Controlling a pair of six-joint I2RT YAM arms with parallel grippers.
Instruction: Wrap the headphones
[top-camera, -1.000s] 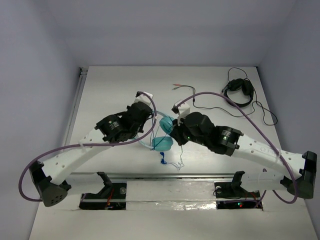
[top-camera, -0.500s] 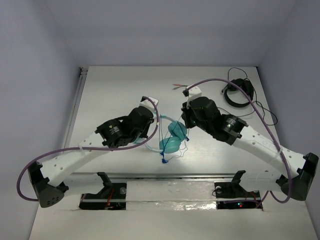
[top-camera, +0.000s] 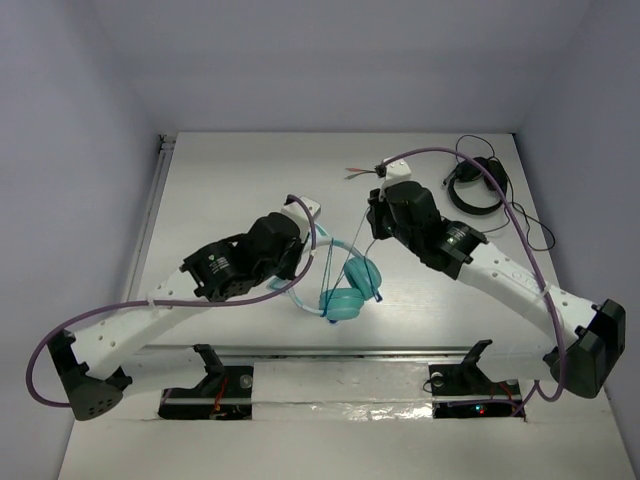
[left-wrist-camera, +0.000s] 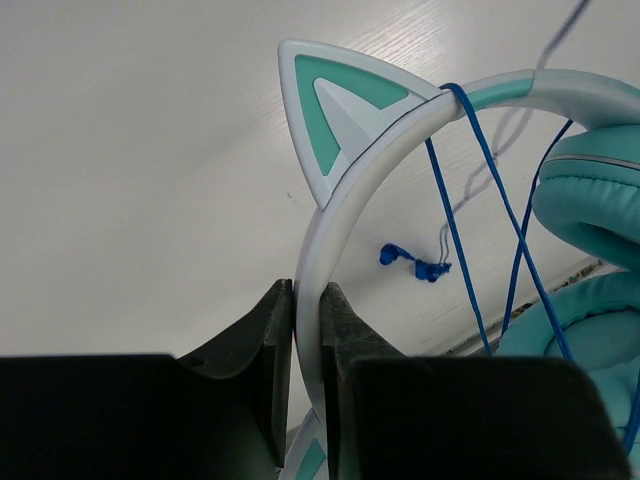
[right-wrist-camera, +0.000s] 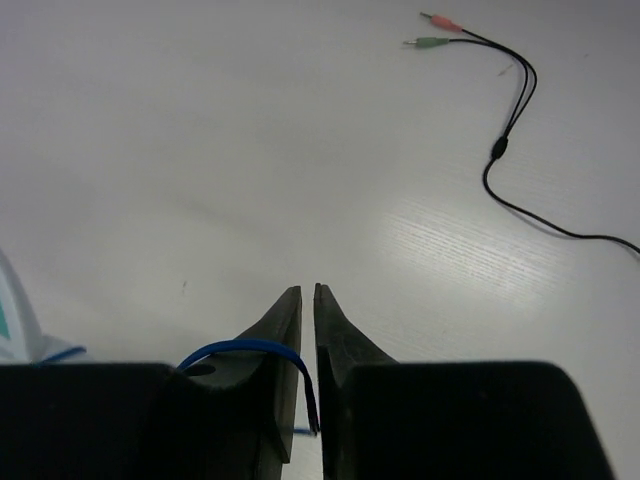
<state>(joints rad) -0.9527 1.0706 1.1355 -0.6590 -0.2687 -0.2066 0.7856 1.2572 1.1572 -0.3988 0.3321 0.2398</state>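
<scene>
The teal headphones (top-camera: 347, 299) hang tilted above the table's near middle, ear cups low. My left gripper (left-wrist-camera: 308, 300) is shut on their white headband (left-wrist-camera: 345, 190), just below a cat ear (left-wrist-camera: 335, 110); from above it (top-camera: 303, 266) sits left of the cups. The thin blue cable (left-wrist-camera: 470, 200) loops over the band, and its plug (left-wrist-camera: 415, 266) dangles near the table. My right gripper (right-wrist-camera: 308, 296) is beyond the headphones, its jaws a thin slit apart with the cable (right-wrist-camera: 240, 348) curving over its left finger into the slit. Seen from above, it (top-camera: 374, 232) keeps the cable stretched.
Small black headphones (top-camera: 478, 185) with a black cable lie at the far right. A loose black cable with red and green tips (right-wrist-camera: 440, 30) lies beyond my right gripper, at the far middle (top-camera: 360, 172). A rail (top-camera: 155, 200) runs along the table's left edge.
My right arm has swung away from me toward the far side, drawing the cable up with it. The headphones have tipped and shifted slightly right in my left gripper's hold.
</scene>
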